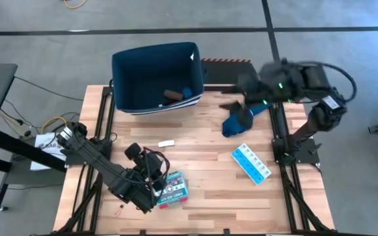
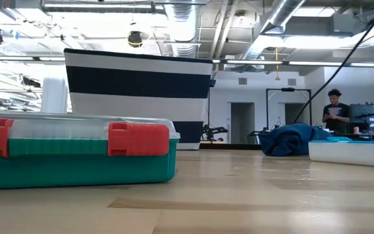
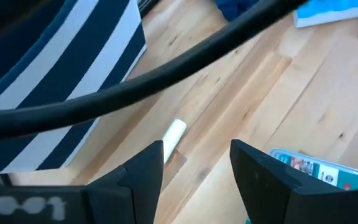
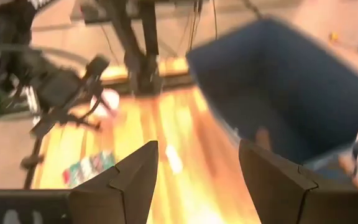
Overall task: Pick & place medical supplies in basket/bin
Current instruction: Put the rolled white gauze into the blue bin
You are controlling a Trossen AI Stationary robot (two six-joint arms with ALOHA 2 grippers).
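The navy bin point(image 1: 155, 73) stands at the table's far edge, with a brown oblong point(image 1: 173, 95) and a small blue box point(image 1: 186, 92) inside; its striped wall point(image 2: 141, 97) shows in the low view. My left gripper point(image 3: 196, 165) is open over the near left of the table point(image 1: 151, 164), just short of a small white stick point(image 3: 174, 134), with the teal first-aid box point(image 1: 171, 188) beside it. My right gripper point(image 4: 197, 168) is open and empty, up beside the bin's right side point(image 1: 233, 103). The white-and-blue pill strip point(image 1: 251, 164) lies flat on the table.
A crumpled blue cloth point(image 1: 238, 121) lies on the table below the right gripper, between the bin and the pill strip. Arm stands and rails run along both table sides. A person point(image 2: 335, 110) stands far off in the room. Bare wood shows mid-table point(image 1: 202, 151).
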